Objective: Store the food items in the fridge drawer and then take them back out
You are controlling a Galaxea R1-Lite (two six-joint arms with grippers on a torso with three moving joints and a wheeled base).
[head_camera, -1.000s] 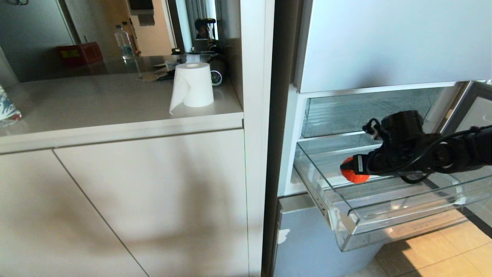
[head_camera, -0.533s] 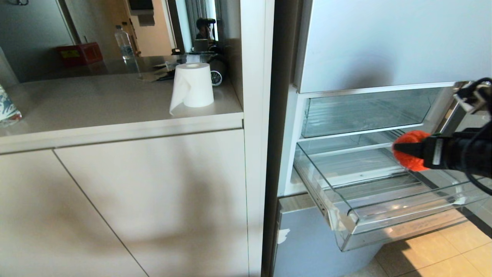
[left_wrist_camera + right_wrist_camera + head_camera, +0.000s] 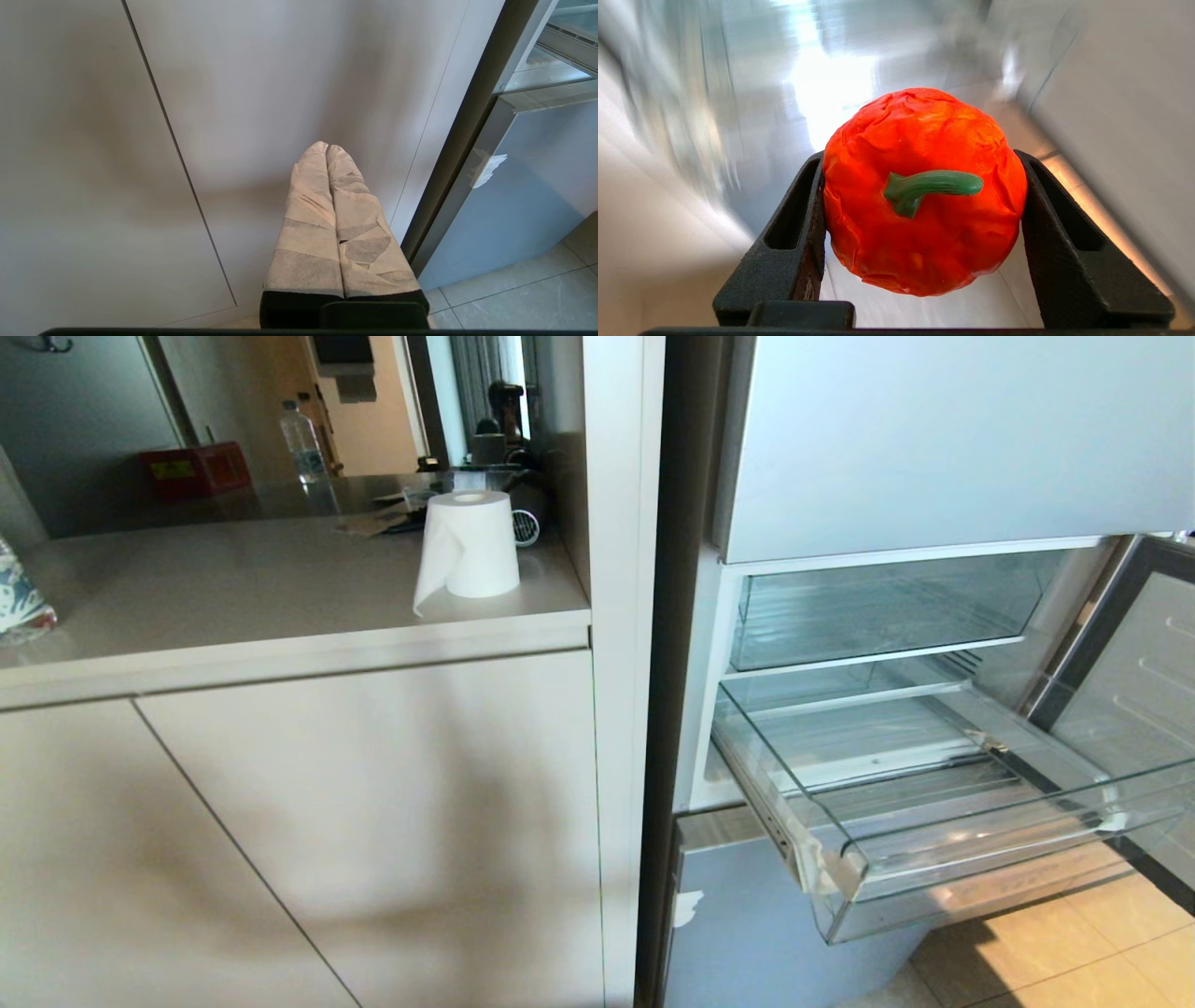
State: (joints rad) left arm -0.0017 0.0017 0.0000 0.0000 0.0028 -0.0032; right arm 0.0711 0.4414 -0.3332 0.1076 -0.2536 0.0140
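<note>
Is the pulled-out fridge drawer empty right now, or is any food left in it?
Empty. The fridge drawer shows only its bare ribbed floor; the right gripper holds the orange-red toy fruit.

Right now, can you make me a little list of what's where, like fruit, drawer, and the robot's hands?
fruit: orange-red toy fruit with a green stem, clamped between the right gripper fingers
drawer: clear fridge drawer pulled out, no fruit in it
upper drawer: second clear drawer above, pushed in
left gripper: shut, holding nothing, by the cupboard door
counter: paper roll standing on it
</note>
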